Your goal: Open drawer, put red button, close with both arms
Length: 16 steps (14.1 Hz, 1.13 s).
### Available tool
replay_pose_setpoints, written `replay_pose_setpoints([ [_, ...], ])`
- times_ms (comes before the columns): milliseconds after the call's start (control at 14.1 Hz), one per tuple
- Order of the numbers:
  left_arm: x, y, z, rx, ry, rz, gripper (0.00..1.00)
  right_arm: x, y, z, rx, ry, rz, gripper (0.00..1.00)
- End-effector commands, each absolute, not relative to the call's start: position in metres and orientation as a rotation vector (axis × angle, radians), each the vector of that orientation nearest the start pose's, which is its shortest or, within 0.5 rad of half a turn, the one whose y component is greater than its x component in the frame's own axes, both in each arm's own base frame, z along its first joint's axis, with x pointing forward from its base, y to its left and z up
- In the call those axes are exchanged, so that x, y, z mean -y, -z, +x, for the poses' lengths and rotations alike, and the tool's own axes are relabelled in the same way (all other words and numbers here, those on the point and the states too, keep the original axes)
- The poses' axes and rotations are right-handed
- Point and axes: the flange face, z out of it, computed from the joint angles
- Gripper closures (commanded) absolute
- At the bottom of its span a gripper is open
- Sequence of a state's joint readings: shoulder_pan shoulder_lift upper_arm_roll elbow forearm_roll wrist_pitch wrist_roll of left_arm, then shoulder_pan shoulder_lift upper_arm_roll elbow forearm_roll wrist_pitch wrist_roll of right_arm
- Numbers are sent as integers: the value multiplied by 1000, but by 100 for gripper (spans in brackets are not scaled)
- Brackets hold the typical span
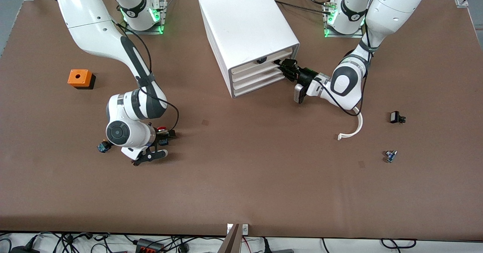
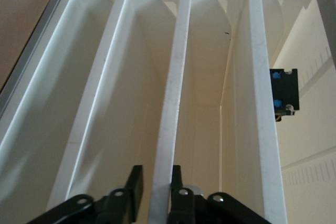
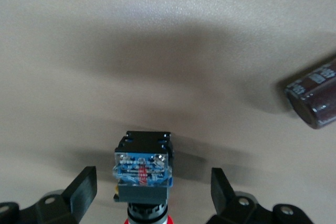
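I see the right gripper (image 1: 163, 143) low over the surface (image 1: 241, 177), jaws wide and either side of the red button (image 3: 143, 174) — not clamped. At the cabinet (image 1: 247, 34), the left gripper (image 1: 283, 67) has its jaws narrow around the second drawer (image 2: 167, 129) front edge.

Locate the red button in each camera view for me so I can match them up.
Front view: the red button sits on the table between the open fingers of the right gripper, toward the right arm's end.
Left wrist view: not in it; the left gripper clamps the drawer front.
Right wrist view: the button is on the table between the open fingers.
Shared landmark: the right gripper, in the front and right wrist views.
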<state>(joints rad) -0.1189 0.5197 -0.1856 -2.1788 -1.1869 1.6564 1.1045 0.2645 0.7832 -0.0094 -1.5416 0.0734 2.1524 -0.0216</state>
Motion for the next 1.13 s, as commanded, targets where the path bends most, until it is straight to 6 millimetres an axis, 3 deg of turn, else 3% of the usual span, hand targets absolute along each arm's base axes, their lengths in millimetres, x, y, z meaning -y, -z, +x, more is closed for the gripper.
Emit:
replay_pose_setpoints([
  [0, 232, -166, 429, 508, 370, 1666, 98, -178, -177, 668, 378, -257, -3071, 33],
  [71, 231, -167, 432, 507, 364, 1668, 98, -179, -178, 668, 377, -264, -3069, 66],
  [283, 215, -168, 454, 496, 325, 1691, 98, -178, -189, 673, 382, -245, -3071, 100],
  [424, 206, -165, 473, 488, 293, 1695, 98, -178, -201, 677, 391, -254, -3070, 100],
  [566, 197, -154, 497, 489, 268, 1707, 98, -183, -232, 691, 399, -236, -3064, 100],
  [778, 176, -142, 534, 543, 244, 1747, 98, -204, -305, 710, 443, -212, -3051, 100],
  [919, 172, -141, 540, 542, 232, 1751, 98, -226, -354, 713, 488, -182, -3044, 100],
  [990, 168, -142, 543, 539, 224, 1753, 97, -235, -363, 709, 503, -195, -3039, 100],
  [1061, 164, -146, 546, 541, 215, 1752, 83, -247, -379, 703, 532, -178, -3032, 100],
])
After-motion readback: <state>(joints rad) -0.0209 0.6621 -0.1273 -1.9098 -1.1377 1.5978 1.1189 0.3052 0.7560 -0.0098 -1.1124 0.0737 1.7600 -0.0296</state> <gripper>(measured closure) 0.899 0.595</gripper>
